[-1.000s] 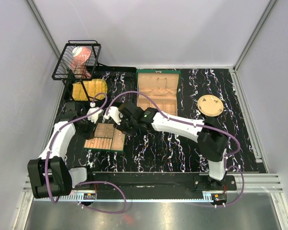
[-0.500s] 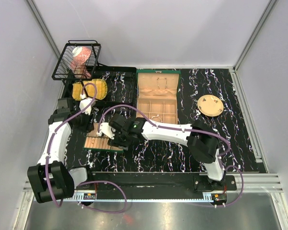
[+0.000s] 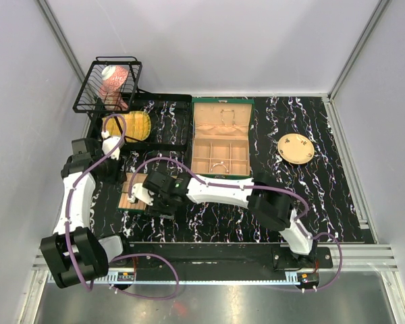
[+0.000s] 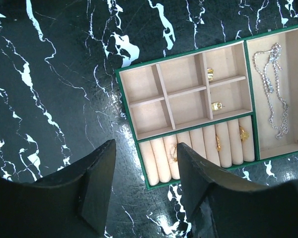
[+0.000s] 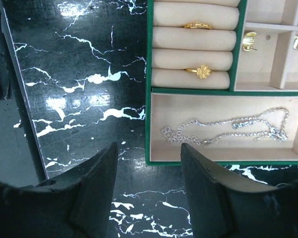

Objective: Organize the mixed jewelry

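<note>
A long silver chain lies loose and wavy in the long slot of the tray. Next to it, gold rings sit tucked between the soft rolls. The clover ring is nearest the chain, the plain ring is two rolls on, and a third ring is farther along. Two small gold bits each lie in their own square slot. A thin round bangle lies flat in the open box, well apart from the tray.
</note>
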Robot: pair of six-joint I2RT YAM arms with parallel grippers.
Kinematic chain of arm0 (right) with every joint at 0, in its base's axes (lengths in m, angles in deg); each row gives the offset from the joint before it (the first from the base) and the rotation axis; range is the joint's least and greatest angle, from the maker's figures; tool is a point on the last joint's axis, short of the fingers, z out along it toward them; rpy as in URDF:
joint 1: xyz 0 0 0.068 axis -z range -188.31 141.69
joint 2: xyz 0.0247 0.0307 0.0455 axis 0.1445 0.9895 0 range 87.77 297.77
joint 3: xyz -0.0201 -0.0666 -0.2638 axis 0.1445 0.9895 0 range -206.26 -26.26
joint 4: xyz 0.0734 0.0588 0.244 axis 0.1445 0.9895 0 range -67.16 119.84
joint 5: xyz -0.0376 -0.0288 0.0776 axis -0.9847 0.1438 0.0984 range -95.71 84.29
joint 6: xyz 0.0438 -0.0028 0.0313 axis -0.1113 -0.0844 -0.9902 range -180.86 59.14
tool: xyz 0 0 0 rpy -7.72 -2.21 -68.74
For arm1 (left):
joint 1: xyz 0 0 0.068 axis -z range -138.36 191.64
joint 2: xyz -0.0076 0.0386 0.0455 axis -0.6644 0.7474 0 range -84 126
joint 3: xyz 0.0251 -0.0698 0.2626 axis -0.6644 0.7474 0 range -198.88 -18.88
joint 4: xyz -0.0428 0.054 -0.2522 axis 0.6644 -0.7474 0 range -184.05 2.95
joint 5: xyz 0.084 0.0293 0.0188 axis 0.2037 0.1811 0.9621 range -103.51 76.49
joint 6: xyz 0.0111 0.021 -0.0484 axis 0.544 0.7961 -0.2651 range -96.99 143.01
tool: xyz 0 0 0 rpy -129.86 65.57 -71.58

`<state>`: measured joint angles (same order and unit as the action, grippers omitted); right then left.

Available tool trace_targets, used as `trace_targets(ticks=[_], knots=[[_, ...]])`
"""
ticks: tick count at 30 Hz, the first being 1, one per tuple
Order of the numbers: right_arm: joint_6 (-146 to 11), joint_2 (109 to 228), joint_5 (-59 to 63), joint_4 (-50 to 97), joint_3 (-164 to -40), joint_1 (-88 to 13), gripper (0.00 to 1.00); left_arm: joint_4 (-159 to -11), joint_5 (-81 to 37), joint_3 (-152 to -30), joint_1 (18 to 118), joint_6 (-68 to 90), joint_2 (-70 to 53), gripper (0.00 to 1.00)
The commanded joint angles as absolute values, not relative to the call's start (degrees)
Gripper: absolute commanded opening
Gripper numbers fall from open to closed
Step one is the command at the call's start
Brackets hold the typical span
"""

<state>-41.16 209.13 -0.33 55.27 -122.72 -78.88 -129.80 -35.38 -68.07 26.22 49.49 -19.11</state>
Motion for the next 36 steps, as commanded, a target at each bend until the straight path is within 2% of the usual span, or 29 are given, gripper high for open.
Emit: trace_targets(ticks=[1,27,36], knots=[[-40.91,211.52,-1.06,57.11,-126.62,-79.24,0.59,-128.10,-36.80,-71.35,25.20,49.55,-19.05,0.55],[-41.09,217.76,-1.85,57.73,-130.41,-79.24,0.58,-128.71,-38.73,-72.23,22.74,51.93,-17.11,0.55],[-42.31,219.87,-3.95,57.65,-131.37,-79.50,0.53,-128.71,-39.52,-71.70,21.86,52.28,-17.02,0.55]])
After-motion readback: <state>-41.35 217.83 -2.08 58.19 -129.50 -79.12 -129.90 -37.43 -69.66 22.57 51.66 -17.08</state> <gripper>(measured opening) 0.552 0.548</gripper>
